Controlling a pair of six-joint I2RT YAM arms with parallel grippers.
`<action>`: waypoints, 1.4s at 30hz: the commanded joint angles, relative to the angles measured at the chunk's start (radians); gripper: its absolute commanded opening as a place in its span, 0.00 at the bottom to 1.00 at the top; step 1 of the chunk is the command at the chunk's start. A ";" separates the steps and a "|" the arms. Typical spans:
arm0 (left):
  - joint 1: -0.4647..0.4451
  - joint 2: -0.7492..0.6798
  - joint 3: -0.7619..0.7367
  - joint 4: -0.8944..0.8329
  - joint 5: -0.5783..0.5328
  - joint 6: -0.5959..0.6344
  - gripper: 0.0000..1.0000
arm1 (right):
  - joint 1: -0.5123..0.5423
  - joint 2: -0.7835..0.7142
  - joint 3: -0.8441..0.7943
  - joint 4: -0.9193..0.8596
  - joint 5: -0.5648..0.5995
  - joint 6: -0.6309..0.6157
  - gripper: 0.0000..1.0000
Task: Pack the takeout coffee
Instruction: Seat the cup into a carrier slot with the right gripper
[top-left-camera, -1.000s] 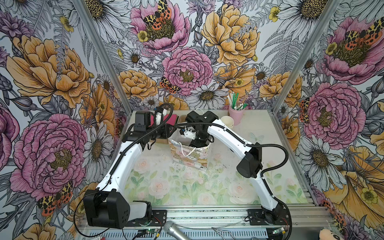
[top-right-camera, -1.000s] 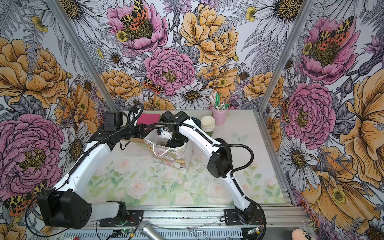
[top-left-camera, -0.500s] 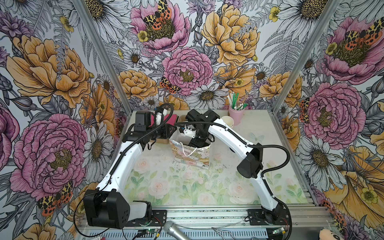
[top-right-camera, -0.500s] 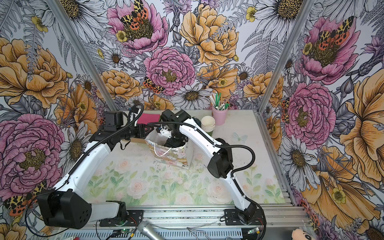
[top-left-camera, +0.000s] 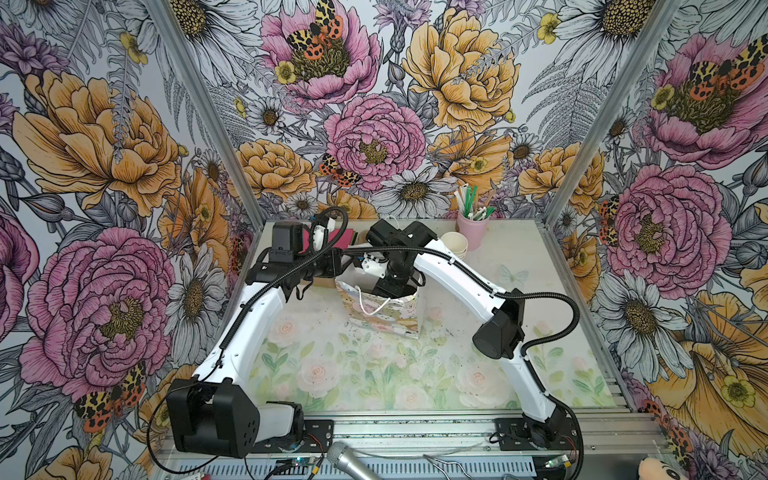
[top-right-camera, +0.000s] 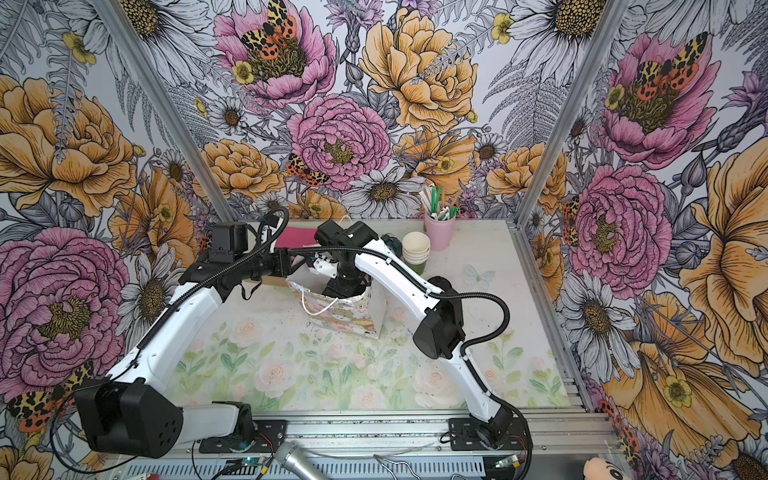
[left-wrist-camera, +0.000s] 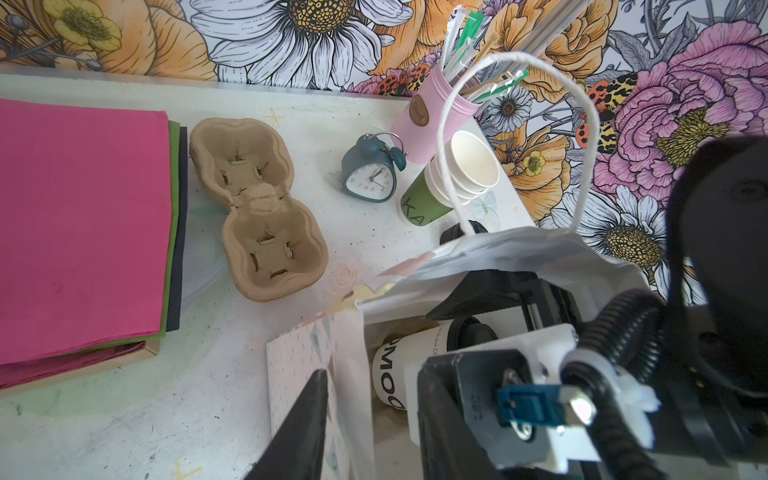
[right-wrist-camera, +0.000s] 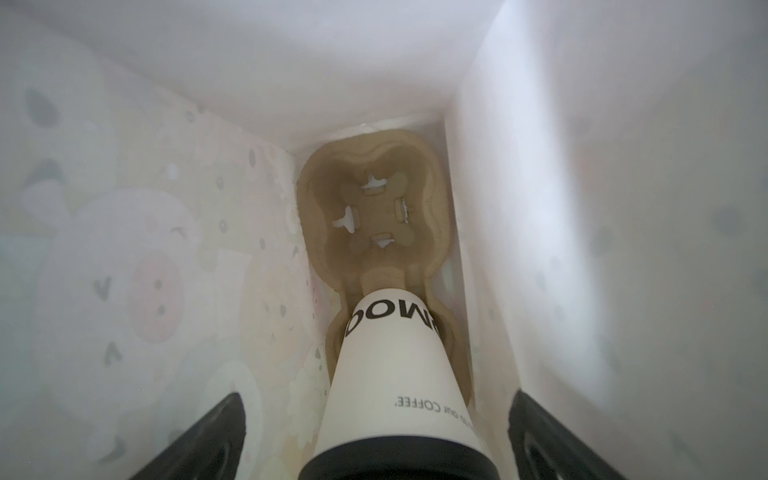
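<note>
Straddling takeout coffee in gift bag's cup carrier, right gripper spread wide, not touching; left gripper at bag's left rim, grip impossible to tell.

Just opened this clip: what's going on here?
The right gripper is down inside the patterned gift bag, jaws open on either side of the takeout coffee and clear of it. The cup, lid on, sits in one slot of the pulp carrier at the bag's bottom; the other slot is empty. The left gripper is at the bag's rim, one finger against its outer wall; whether it pinches the paper is hidden.
</note>
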 joint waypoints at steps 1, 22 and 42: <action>-0.009 0.012 0.031 -0.004 -0.015 -0.007 0.38 | 0.003 -0.036 0.032 0.022 -0.011 0.007 0.99; -0.026 0.029 0.052 -0.012 -0.017 -0.016 0.12 | 0.001 -0.008 0.032 0.023 -0.008 0.013 0.99; -0.048 0.040 0.067 -0.043 -0.041 0.002 0.00 | -0.001 0.014 0.033 0.049 -0.018 0.024 0.99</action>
